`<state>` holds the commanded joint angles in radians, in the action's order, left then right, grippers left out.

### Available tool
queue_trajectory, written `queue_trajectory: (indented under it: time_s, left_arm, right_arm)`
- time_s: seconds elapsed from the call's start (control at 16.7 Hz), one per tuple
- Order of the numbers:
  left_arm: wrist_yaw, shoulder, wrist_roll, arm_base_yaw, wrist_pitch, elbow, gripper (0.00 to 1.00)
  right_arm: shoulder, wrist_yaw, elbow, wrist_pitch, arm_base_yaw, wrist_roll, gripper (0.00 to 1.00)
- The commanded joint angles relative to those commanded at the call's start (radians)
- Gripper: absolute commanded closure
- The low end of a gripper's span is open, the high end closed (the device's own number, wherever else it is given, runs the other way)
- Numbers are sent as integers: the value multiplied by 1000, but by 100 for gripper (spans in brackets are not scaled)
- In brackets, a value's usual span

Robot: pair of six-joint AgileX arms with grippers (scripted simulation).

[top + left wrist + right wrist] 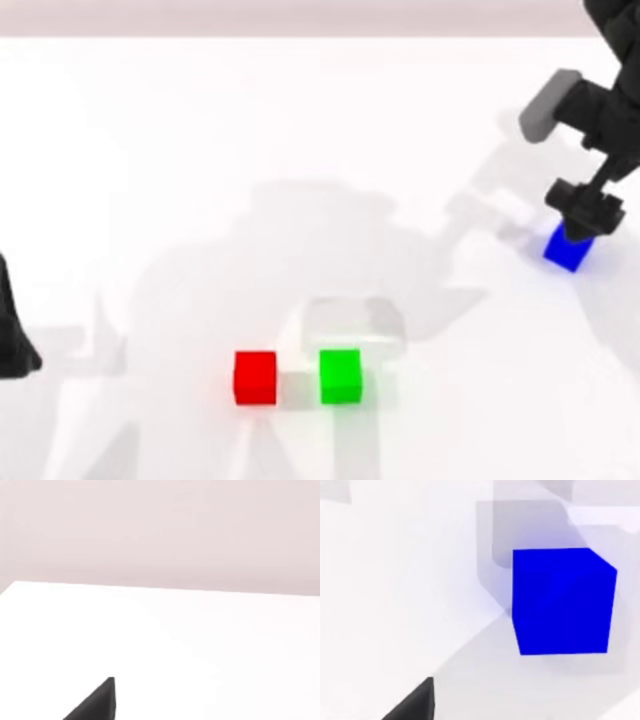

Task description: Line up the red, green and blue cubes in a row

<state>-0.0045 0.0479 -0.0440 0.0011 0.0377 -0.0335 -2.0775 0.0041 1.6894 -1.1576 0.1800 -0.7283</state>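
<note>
The right gripper (578,232) hangs at the far right of the table, pointing down, its tip right over the blue cube (568,250) and overlapping the cube's upper edge in the top view. Whether its fingers are spread or closed, and whether they touch the cube, cannot be told: the top view shows only a dark mass there, and the right wrist view shows one black sliver at the frame's edge. In that wrist view the blue cube (562,602) sits flat on the white surface, seen close.

The right arm (600,110) comes in from the upper right corner, bent downward, with a grey block on its upper side.

The table (200,150) is plain white, crossed by soft grey shadows, with a pale pinkish wall behind its far edge.

The red cube (255,377) and the green cube (340,376) sit near the front, around the middle, side by side with a small gap, red to the left. Both are well apart from the blue cube.

The left arm (15,340) is parked at the left edge; its wrist view shows only bare table and wall.
</note>
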Motion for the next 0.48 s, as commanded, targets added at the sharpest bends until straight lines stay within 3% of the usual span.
queue_trajectory:
  time_s: [0.48]
  left_arm:
    - [4, -48, 44, 19, -38, 34, 0]
  right_arm:
    - [-54, -1, 49, -19, 0, -19, 0]
